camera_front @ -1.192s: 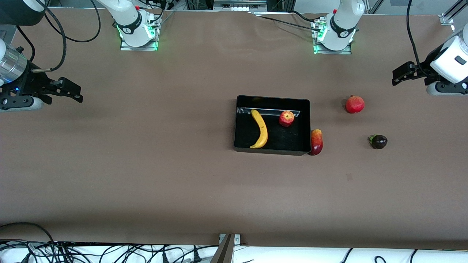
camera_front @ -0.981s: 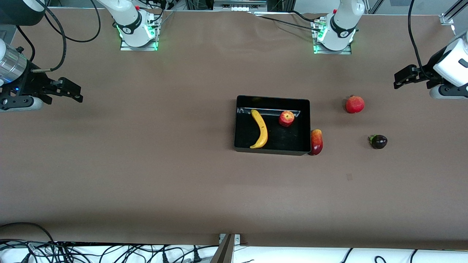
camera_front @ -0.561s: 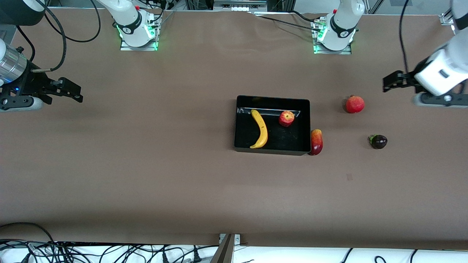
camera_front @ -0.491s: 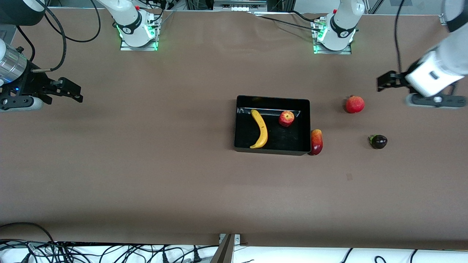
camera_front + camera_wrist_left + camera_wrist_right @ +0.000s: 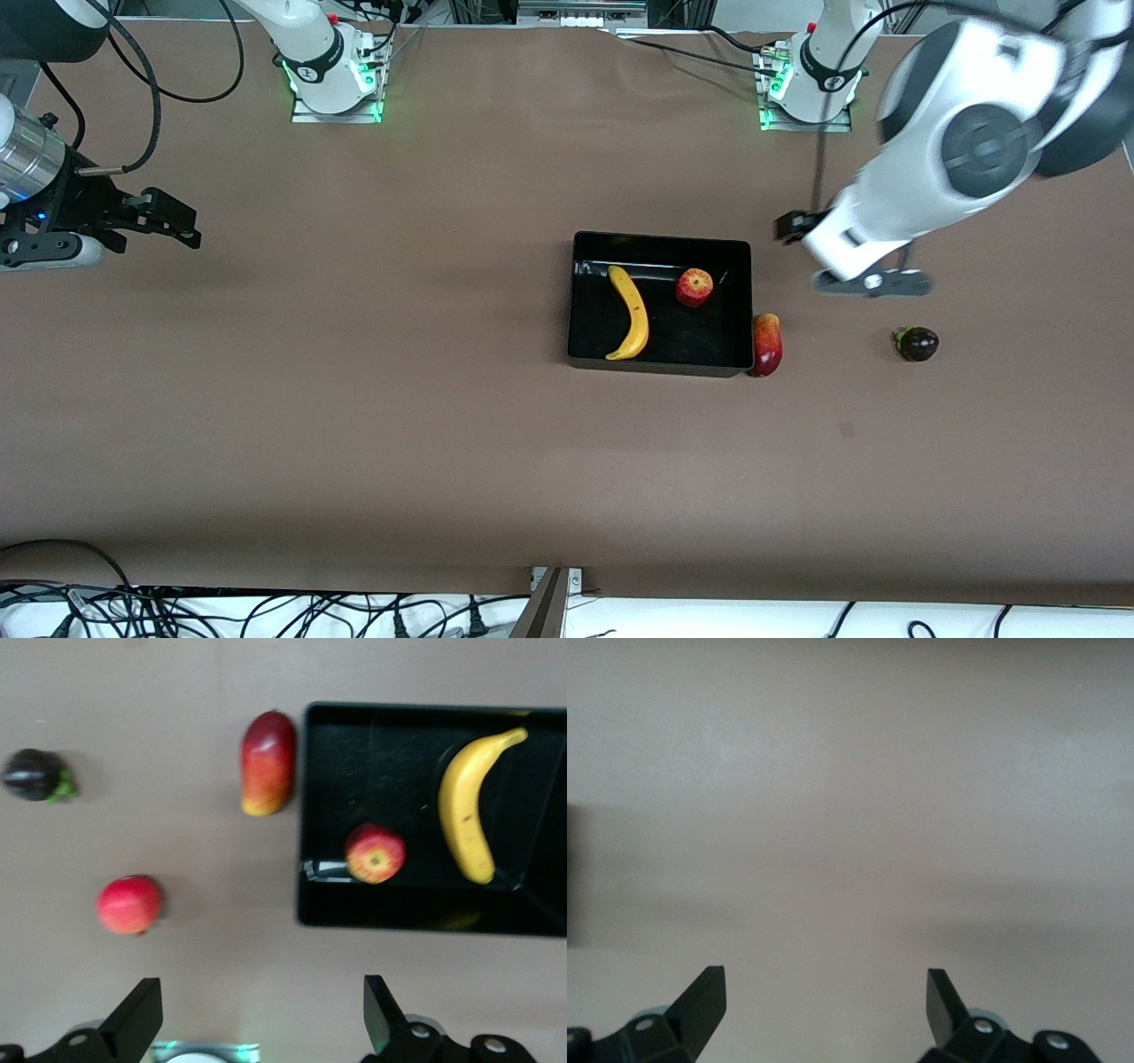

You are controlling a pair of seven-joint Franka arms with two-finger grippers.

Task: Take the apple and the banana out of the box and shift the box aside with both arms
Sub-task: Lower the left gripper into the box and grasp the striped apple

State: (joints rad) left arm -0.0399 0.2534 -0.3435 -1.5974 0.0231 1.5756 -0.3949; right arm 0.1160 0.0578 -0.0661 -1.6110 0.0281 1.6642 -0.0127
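Banana [image 5: 630, 314] lengthwise in your box [image 5: 660, 365] beside apple [image 5: 695, 287], mid-table [image 5: 354, 399], left hand [image 5: 257, 1028] spread empty above, right hand [image 5: 824, 1014] open, waiting at the table's edge.

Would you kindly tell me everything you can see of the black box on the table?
The black box is a shallow rectangular bin with glossy, plastic-looking walls, open on top and sitting flat near the table's middle. Inside lie a curved yellow banana and a small red apple, apart from each other, the apple farther from the front camera. A red-and-yellow mango-like fruit lies outside, against the wall toward the left arm's end. Neither claw touches the box.
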